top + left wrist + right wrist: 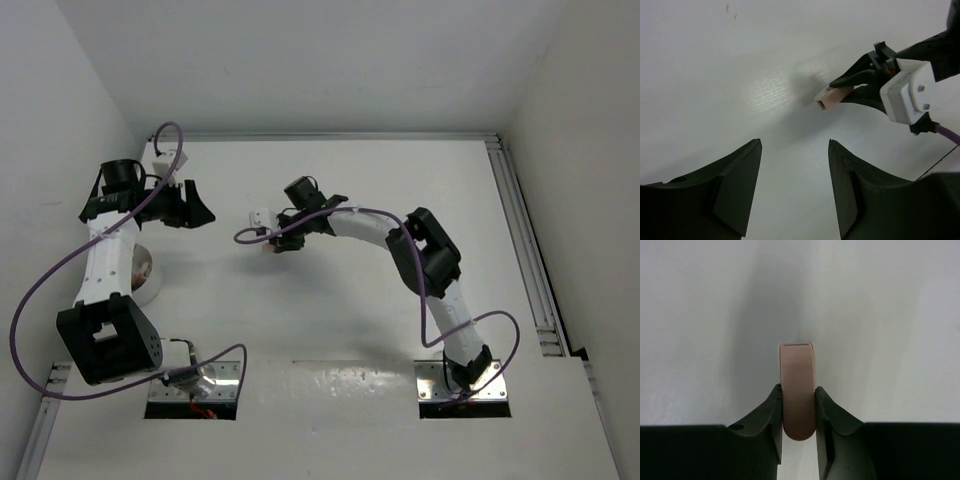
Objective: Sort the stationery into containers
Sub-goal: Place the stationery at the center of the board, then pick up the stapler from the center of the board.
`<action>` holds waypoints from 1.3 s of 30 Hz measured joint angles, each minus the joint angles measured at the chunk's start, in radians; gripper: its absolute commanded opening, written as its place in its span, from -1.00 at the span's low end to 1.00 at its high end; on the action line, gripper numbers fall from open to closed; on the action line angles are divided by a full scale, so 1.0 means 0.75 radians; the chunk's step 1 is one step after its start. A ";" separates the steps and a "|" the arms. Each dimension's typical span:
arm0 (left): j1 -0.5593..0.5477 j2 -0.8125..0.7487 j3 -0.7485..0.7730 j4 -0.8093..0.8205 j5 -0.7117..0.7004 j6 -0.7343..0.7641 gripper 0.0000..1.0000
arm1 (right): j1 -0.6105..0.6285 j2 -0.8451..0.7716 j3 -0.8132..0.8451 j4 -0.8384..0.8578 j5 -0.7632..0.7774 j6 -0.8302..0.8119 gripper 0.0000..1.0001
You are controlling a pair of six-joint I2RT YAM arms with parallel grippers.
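The right end effector (798, 402) is clamped on the pink eraser (797, 375), jaws pinching only its near end, and the rest pokes out towards 12 o'clock over the worktop (890, 315). The left end effector (795, 145) gapes wide, holding nothing. Danger here: that shallow pinch could let the eraser pivot or slip in transit. And the left arm overhangs the white tub (148, 278) at 8 o'clock, inviting a clash.
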State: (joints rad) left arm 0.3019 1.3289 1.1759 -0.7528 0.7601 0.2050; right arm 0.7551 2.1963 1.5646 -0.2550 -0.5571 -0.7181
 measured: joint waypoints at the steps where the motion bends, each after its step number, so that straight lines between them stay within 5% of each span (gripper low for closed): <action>1: -0.002 0.000 -0.007 0.028 0.002 -0.015 0.24 | 0.001 0.035 0.057 -0.002 0.005 -0.001 -0.94; 3: -0.010 0.000 -0.014 0.091 0.004 -0.047 0.25 | 0.000 0.100 0.145 -0.003 0.015 -0.007 -0.69; 4: -0.016 0.001 -0.018 0.118 0.004 -0.057 0.25 | 0.000 0.121 0.168 -0.010 0.018 -0.015 0.01; 7: -0.041 0.014 -0.021 0.159 0.005 -0.057 0.27 | 0.001 0.143 0.155 -0.031 0.028 -0.025 0.68; 9: -0.061 0.035 -0.021 0.166 0.006 -0.040 0.27 | 0.001 0.135 0.102 -0.024 0.026 -0.028 0.81; 17: -0.139 0.216 0.052 0.177 0.017 0.037 0.24 | -0.061 -0.247 -0.259 -0.024 -0.028 0.164 0.81; 25: -0.520 0.447 0.189 0.136 -0.119 0.291 0.17 | -0.497 -0.820 -0.610 -0.020 -0.100 0.544 0.77; 32: -0.618 0.682 0.389 -0.101 -0.161 0.706 0.12 | -0.680 -0.987 -0.873 -0.114 -0.145 0.742 0.76; 39: -0.648 0.785 0.487 -0.178 -0.189 0.965 0.13 | -0.699 -1.042 -0.900 -0.149 -0.186 0.820 0.76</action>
State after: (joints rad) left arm -0.1841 1.9175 1.5414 -0.8864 0.6186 0.9291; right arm 0.2310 1.4147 0.8898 -0.3668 -0.6964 -0.1032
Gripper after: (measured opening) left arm 0.567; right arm 0.883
